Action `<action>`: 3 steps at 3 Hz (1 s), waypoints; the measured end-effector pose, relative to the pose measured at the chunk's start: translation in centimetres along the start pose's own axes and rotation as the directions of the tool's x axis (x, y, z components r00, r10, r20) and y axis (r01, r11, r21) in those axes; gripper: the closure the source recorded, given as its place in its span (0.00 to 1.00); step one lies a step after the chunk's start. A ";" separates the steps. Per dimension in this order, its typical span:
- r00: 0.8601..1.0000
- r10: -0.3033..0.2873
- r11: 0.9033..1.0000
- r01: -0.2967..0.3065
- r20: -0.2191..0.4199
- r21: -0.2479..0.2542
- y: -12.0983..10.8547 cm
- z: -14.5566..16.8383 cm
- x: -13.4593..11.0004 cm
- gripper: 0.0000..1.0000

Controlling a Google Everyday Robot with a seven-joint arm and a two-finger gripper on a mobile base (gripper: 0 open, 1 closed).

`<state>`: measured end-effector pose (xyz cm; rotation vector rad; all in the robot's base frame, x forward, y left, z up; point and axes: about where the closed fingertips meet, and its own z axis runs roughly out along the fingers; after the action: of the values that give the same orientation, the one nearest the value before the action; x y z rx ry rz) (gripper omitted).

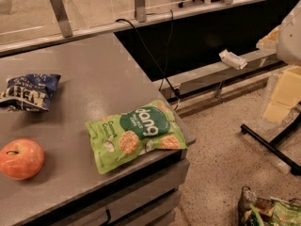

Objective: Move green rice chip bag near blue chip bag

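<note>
The green rice chip bag (136, 134) lies flat at the table's front right corner, logo side up, its right edge close to the table's edge. The blue chip bag (29, 92) lies wrinkled at the table's left side, well apart from the green bag. My gripper (283, 94) hangs at the right edge of the view as a pale, blurred shape below a white arm part (290, 32). It is off the table, over the floor, far to the right of the green bag and holds nothing that I can see.
A red-orange apple (21, 158) sits at the table's front left. A black cable (150, 55) runs off the table's back right edge. A black stand base (270, 142) and a basket of items (268, 210) are on the floor at right.
</note>
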<state>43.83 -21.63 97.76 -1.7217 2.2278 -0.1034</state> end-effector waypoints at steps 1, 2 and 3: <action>1.000 0.000 1.000 0.000 0.000 0.000 0.0 0.0 0.0 0.00; 0.993 -0.091 0.995 0.093 0.076 -0.021 0.0 0.6 -4.0 0.00; 0.955 -0.207 0.974 0.221 0.214 -0.043 0.6 2.1 -9.9 0.00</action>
<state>46.06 -11.78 97.66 -1.9095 1.9117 0.0987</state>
